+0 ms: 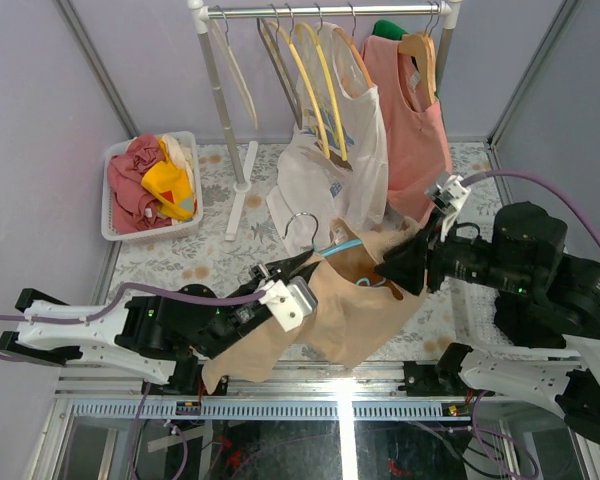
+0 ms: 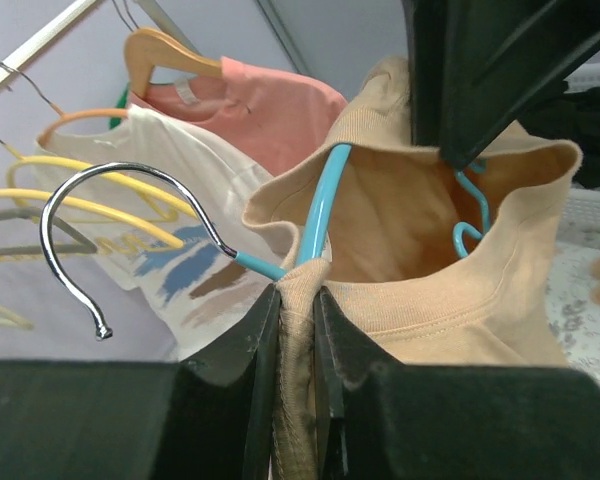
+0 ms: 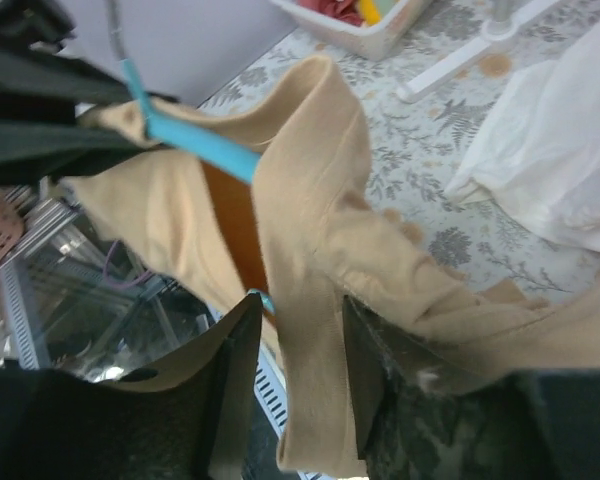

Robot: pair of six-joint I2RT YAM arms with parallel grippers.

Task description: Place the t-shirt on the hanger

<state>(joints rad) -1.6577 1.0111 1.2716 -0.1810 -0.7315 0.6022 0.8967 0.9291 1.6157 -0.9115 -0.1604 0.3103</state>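
Tan fabric of the t-shirt (image 1: 350, 310) hangs over the near surface (image 1: 180, 265), its collar pinched by the left fingers (image 2: 245, 370) just under the hook of the hanger (image 2: 318, 205) to steady both. Farther right, the right fingers (image 3: 230, 390) stand spread around a shoulder fold, probably letting it settle onto the hanger.

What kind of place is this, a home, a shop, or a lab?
Probably a robotics lab cell staged as a laundry corner: a loaded clothes rack, a basket of clothes, and two robot arms working below them.
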